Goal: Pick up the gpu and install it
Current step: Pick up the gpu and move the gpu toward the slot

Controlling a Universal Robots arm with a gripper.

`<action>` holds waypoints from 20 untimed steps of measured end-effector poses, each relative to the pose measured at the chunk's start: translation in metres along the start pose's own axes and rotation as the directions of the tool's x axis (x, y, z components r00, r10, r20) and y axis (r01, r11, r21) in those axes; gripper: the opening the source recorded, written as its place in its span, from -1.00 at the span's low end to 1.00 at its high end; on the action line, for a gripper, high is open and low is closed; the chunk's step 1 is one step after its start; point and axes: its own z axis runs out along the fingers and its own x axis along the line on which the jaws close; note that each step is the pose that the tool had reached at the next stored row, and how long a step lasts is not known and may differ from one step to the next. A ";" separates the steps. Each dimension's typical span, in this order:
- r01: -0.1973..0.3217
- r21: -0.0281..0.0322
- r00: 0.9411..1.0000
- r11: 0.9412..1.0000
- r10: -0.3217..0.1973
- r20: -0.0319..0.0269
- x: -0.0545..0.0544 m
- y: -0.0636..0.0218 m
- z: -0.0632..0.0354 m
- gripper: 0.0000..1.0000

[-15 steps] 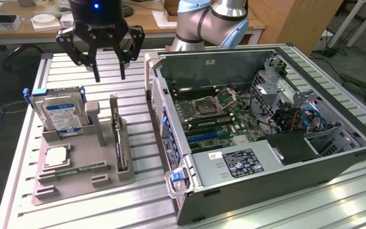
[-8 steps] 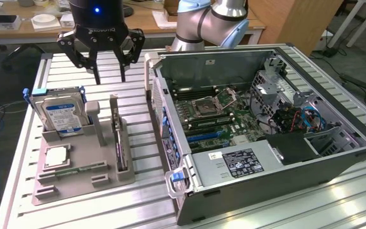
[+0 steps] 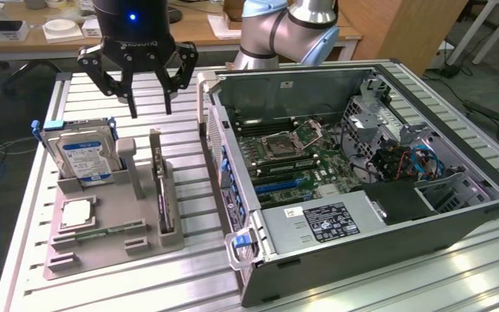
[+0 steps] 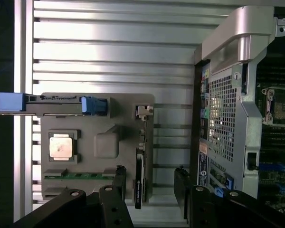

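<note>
Gripper (image 4: 149, 187): fingers spread, empty, hovering above grey fixture tray (image 4: 107, 145). Gpu (image 4: 139, 185): on edge in tray slot, untouched. Open computer case (image 3: 388, 240): card not installed; pickup and installation outstanding

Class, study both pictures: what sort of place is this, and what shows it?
Probably a robotics lab for computer assembly: an opened computer case on a slatted metal table, a grey tray of parts beside it, and a robot's pincer over the tray.
</note>
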 end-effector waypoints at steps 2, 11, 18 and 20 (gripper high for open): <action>0.000 0.000 1.000 1.000 0.000 0.000 0.000 -0.0019 0.0001 0.06; 0.000 0.001 1.000 1.000 0.000 0.000 0.000 -0.0111 0.0012 0.06; 0.000 0.001 1.000 1.000 0.000 0.000 0.000 -0.0174 0.0023 0.06; 0.000 0.001 1.000 1.000 0.000 0.000 0.000 -0.0187 0.0029 0.06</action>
